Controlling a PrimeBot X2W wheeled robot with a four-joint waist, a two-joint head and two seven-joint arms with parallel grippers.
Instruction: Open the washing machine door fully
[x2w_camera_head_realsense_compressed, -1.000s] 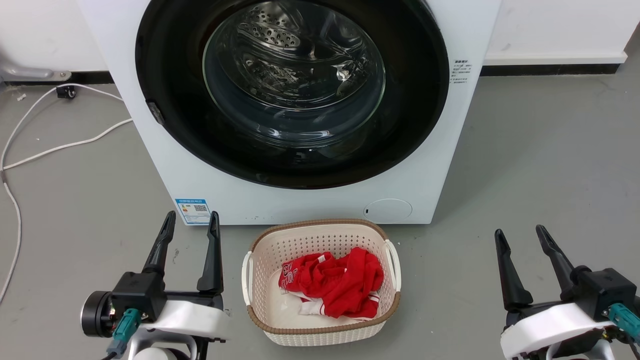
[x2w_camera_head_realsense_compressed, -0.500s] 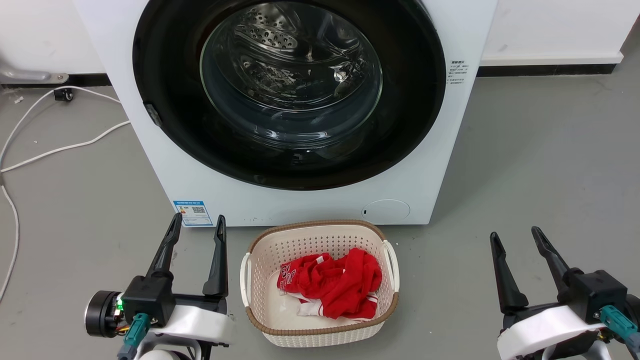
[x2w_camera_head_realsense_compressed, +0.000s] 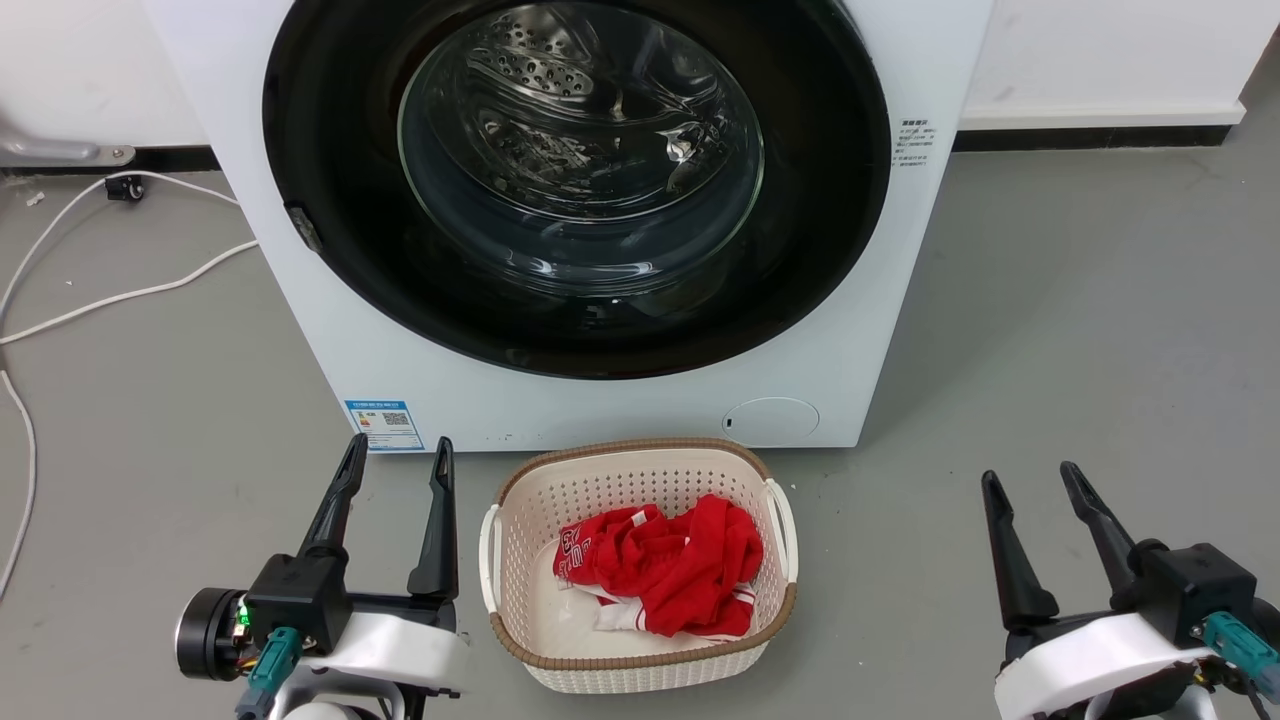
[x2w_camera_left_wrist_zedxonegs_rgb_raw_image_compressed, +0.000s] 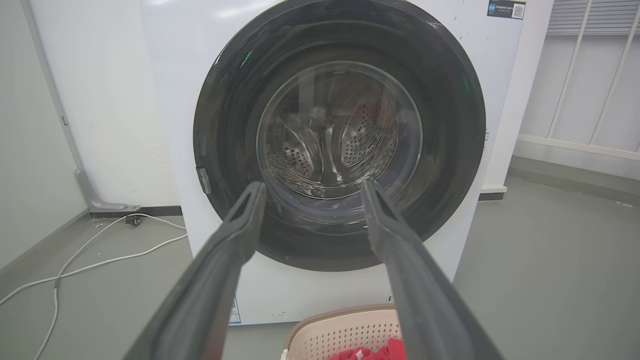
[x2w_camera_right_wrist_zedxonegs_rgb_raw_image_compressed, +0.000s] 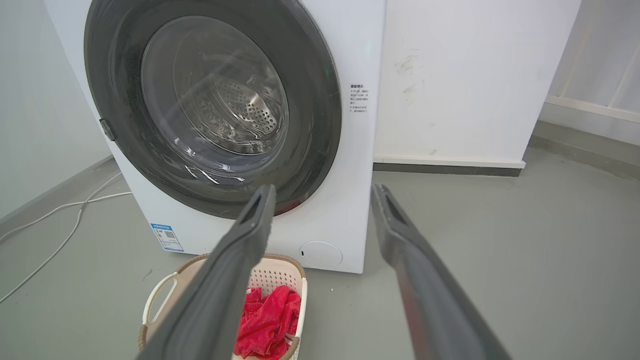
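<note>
Wall railing (x2w_camera_left_wrist_zedxonegs_rgb_raw_image_compressed: 580, 147) beside shut door (x2w_camera_left_wrist_zedxonegs_rgb_raw_image_compressed: 340, 145), left wrist view.

Bare laundry corner: white washing machine (x2w_camera_head_realsense_compressed: 600, 410), clothes basket (x2w_camera_head_realsense_compressed: 650, 675), grey floor (x2w_camera_head_realsense_compressed: 1050, 350), plain white walls (x2w_camera_head_realsense_compressed: 1100, 50), loose cable (x2w_camera_head_realsense_compressed: 140, 292).

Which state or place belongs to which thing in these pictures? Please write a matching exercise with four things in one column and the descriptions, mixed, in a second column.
Column A
1. washing machine door
2. red garment
3. white cable
4. left gripper

Column B
a. lying inside the laundry basket
b. open and holding nothing
c. closed against the white washing machine
d. on the floor, left of the machine

Right pairs: 1-c, 2-a, 3-d, 4-b
</note>
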